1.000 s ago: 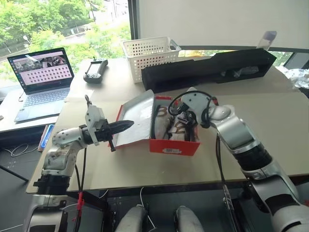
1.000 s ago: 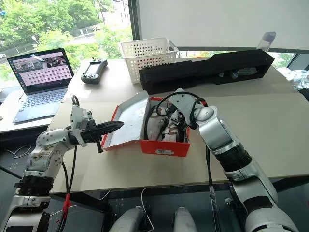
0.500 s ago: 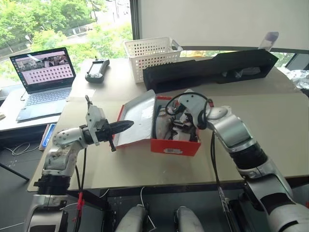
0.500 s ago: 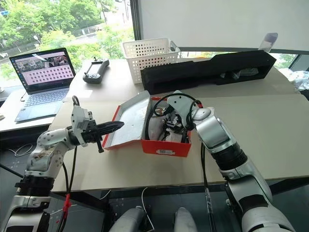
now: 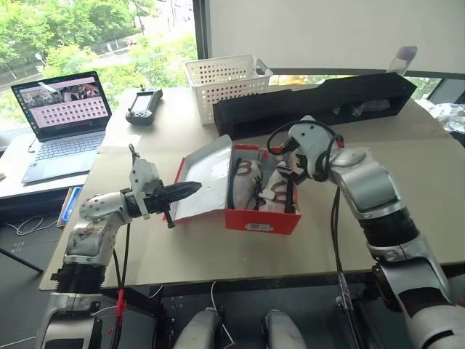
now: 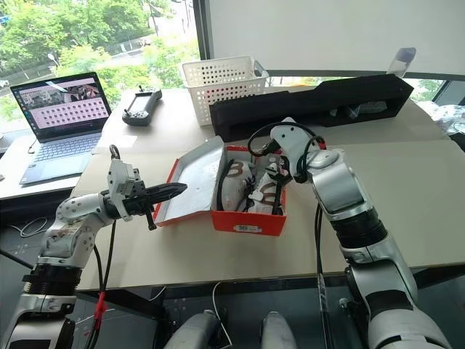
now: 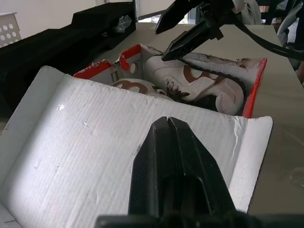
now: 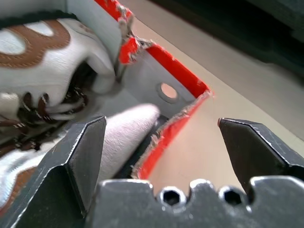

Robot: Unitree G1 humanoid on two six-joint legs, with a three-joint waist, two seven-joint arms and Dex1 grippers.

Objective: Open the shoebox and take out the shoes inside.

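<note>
Right gripper [image 5: 290,177] first: I've got its two black fingers spread wide, holding nothing, poised over the right end of the red rectangular cardboard shoebox [image 5: 263,219]. In my right wrist view one finger hangs inside the box above the shoes and the other outside, so the torn red end wall sits in the gap between them.

Left gripper [image 5: 190,189] has its fingers pressed together with nothing between them, and points level at the white-grey inside of the flip lid [image 5: 207,178], which lies folded back towards the left. I can't tell whether the tip touches the lid or sits just short of it.

That box sits in the middle of the light wooden table [image 5: 407,218], slightly nearer its front edge. Its lid is open. Inside lies the pair of small whitish-grey shoes with dark edging and brownish curved markings [image 5: 261,189], both still in the box.

So I judge the step is the grab. To do it well I should shift my right fingers off the wall and further in, straddle one shoe across its body, clear of the laces, then close and lift straight up while my left keeps that lid back.
</note>
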